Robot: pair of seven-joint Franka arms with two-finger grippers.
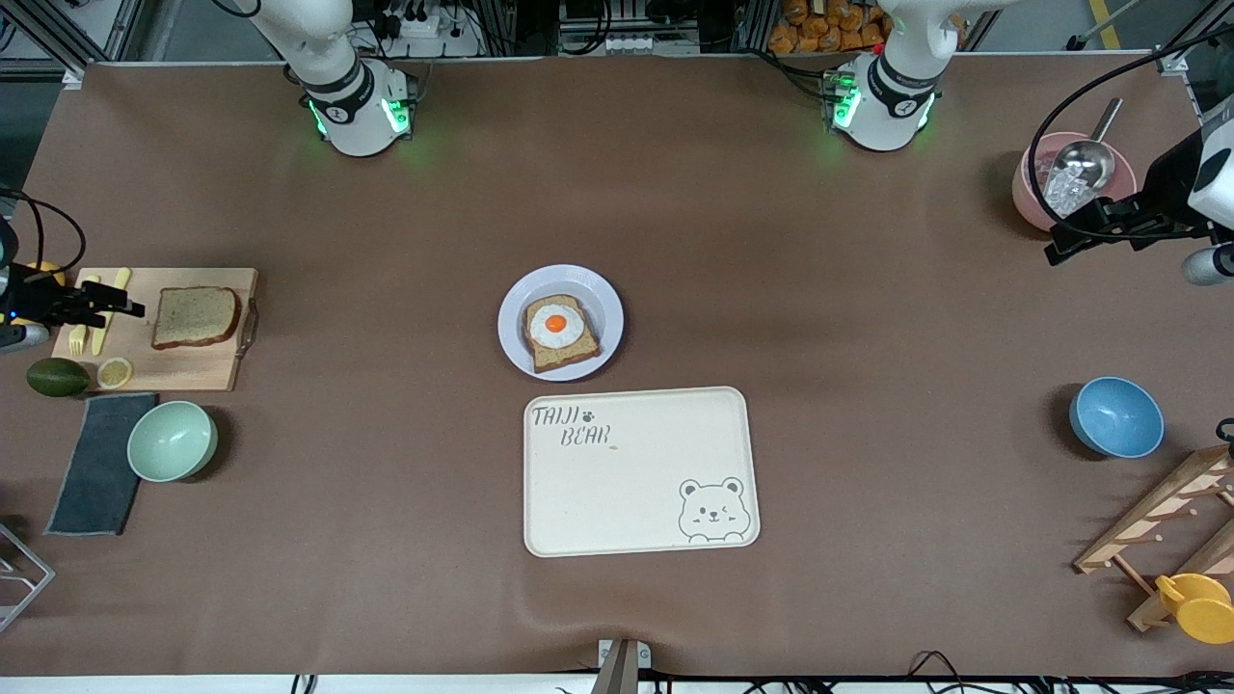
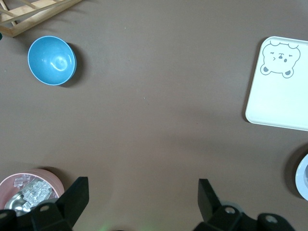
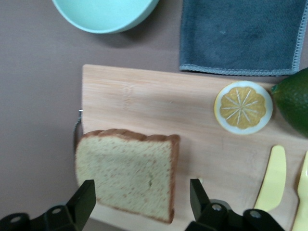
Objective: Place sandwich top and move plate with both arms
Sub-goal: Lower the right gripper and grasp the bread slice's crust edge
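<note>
The sandwich top (image 1: pixel 196 316), a plain brown slice, lies flat on a wooden cutting board (image 1: pixel 193 371) at the right arm's end of the table. My right gripper (image 1: pixel 125 309) hangs over that board, open. In the right wrist view its fingers (image 3: pixel 84 199) stand apart on either side of the slice (image 3: pixel 127 175), above it. The pale plate (image 1: pixel 600 289) sits mid-table and carries a bread slice topped with a fried egg (image 1: pixel 557 326). My left gripper (image 1: pixel 1056 246) waits open over bare table (image 2: pixel 143 195) by a pink bowl, holding nothing.
A cream bear-printed tray (image 1: pixel 636 482) lies just nearer the camera than the plate. On or by the board are a lemon slice (image 3: pixel 243 107), an avocado (image 1: pixel 58 377), yellow cutlery (image 1: pixel 96 318), a green bowl (image 1: pixel 172 440) and a grey cloth (image 1: pixel 96 463). A pink bowl (image 1: pixel 1036 193), a blue bowl (image 1: pixel 1115 416) and a wooden rack (image 1: pixel 1166 520) stand at the left arm's end.
</note>
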